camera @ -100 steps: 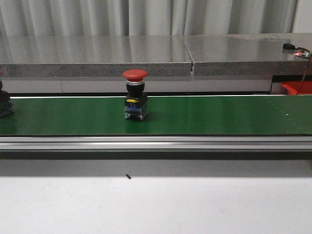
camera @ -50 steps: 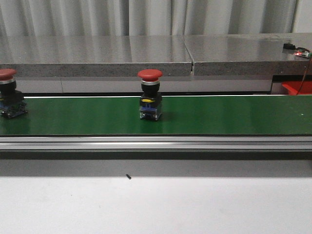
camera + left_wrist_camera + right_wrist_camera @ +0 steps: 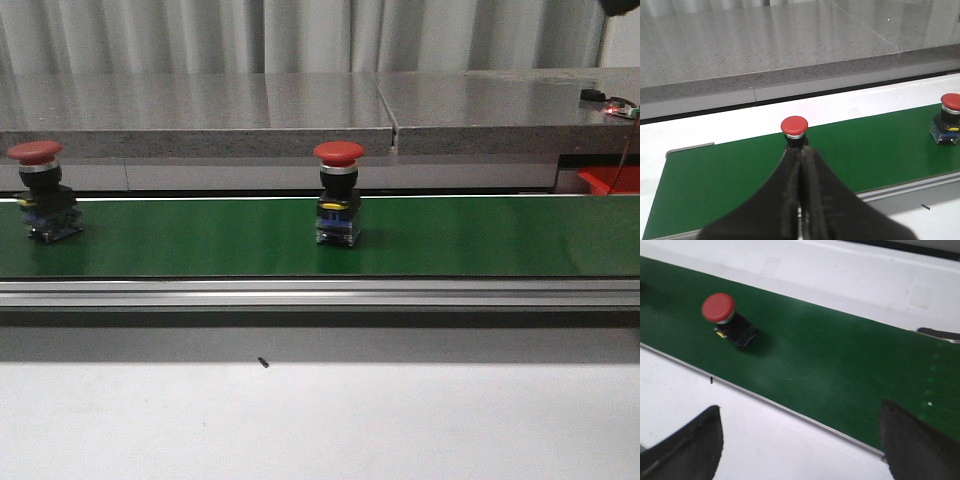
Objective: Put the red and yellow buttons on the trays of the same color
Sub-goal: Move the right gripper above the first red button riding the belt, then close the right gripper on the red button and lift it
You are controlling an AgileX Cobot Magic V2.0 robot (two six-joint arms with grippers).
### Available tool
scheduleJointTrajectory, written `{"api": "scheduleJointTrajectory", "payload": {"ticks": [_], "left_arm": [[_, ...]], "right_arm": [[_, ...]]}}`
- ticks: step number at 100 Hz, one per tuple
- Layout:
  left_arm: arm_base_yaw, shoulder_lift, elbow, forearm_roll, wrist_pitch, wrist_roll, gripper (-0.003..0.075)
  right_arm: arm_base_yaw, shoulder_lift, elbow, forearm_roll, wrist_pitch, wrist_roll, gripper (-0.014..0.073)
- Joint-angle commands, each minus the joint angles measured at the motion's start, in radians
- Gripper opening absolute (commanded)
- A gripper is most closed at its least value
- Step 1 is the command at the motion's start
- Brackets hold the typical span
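Both buttons shifted right, two red buttons, one belt

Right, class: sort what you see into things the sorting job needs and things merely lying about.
Job:
left red button
middle red button
green belt
red tray

Lying about:
stone slabs
black speck
small device

Two buttons are set upright on the belt. One button is near the middle, the other button far to its left. A stone shelf is seen behind the belt, a table in front.
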Motion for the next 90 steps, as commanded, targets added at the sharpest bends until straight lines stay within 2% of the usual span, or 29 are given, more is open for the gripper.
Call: {"api": "scheduleJointTrajectory", "payload": {"ticks": [1,30,90], "left_arm": [[-0.003,0.008,-0.028,-0.024,-0.072,-0.003,-0.002],[-0.003,0.008,-0.028,-0.024,-0.072,-0.003,-0.002],[-0.003,0.008,-0.028,-0.024,-0.072,-0.003,-0.002]], "right_arm": [[0.048,0.056,-0.066,0.032,-0.058,-0.013,0.0623],[0.181,0.273,-0.164,0.016,-0.089,-0.013,0.0623],[0.278,0.57,-0.375,-0.039,-0.111,-0.02,0.0623]]}}
